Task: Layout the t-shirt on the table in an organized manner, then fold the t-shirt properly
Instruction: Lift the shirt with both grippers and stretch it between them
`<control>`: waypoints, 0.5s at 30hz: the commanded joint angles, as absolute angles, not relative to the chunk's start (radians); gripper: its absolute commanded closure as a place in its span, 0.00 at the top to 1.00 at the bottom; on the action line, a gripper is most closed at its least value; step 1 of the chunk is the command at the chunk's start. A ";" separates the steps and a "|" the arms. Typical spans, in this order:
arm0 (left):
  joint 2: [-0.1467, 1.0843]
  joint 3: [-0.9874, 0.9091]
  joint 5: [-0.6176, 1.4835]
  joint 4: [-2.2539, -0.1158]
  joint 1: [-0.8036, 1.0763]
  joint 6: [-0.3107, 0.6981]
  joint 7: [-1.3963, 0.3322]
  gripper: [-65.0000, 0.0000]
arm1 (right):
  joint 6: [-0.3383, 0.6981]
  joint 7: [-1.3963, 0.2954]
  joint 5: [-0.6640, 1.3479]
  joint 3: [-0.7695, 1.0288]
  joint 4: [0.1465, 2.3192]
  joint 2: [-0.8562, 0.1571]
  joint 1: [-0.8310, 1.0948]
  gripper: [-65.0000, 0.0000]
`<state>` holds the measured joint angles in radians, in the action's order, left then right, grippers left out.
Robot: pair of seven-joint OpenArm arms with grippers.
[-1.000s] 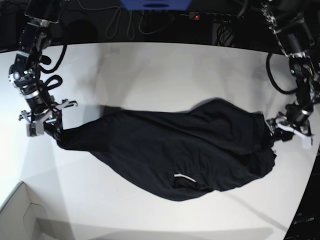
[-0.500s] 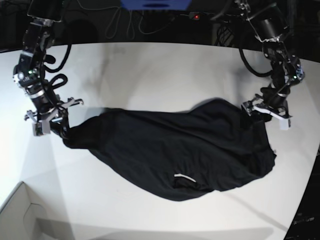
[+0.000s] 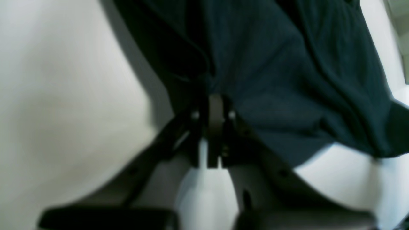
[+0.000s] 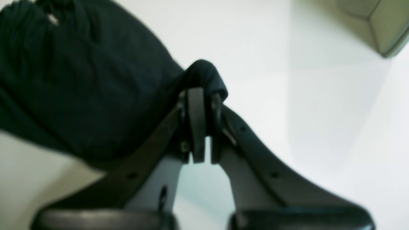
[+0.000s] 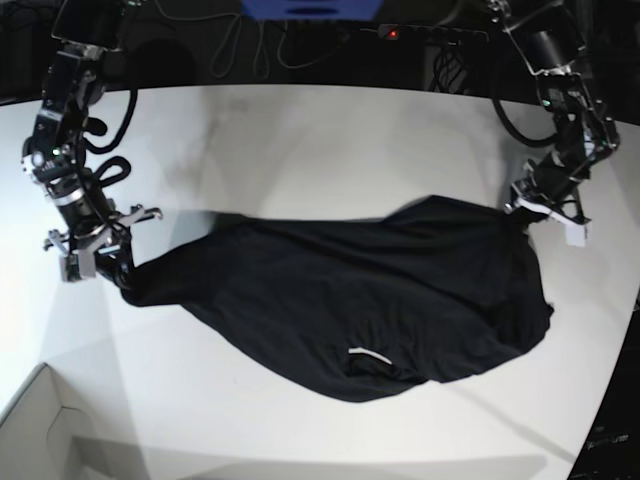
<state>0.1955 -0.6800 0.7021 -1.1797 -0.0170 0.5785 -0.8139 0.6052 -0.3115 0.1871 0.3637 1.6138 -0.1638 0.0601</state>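
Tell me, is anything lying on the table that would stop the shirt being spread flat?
Nothing visible does. The white table around the black t-shirt is bare; the cardboard box sits off its corner.

No readable text, labels, brand names, numbers or signs appear in any view. The black t-shirt (image 5: 360,300) is plain, with only a small white sliver (image 5: 370,356) near its lower edge, too small to read as a tag or lettering. The white table (image 5: 300,150) carries no markings. A small red light (image 5: 394,33) glows on dark equipment beyond the table's far edge, without legible characters beside it. Both wrist views are blurred and show no writing
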 commanded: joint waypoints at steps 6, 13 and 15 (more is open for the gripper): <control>0.288 -0.789 0.983 -1.271 0.010 0.579 -0.880 0.00 | 0.601 -0.280 0.203 0.366 1.630 -0.199 0.044 0.00; 0.297 -0.885 1.029 -1.524 0.016 0.578 -0.937 0.00 | 0.601 -0.280 0.205 0.371 1.633 -0.205 0.018 0.00; 0.298 -0.885 1.026 -1.550 0.010 0.578 -0.934 0.00 | 0.601 -0.280 0.205 0.364 1.633 -0.216 0.018 0.00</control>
<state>0.2825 -0.8818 1.0103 -1.5364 0.0212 0.5755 -0.9493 0.6056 -0.3111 0.1909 0.3588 1.6123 -0.2005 0.0319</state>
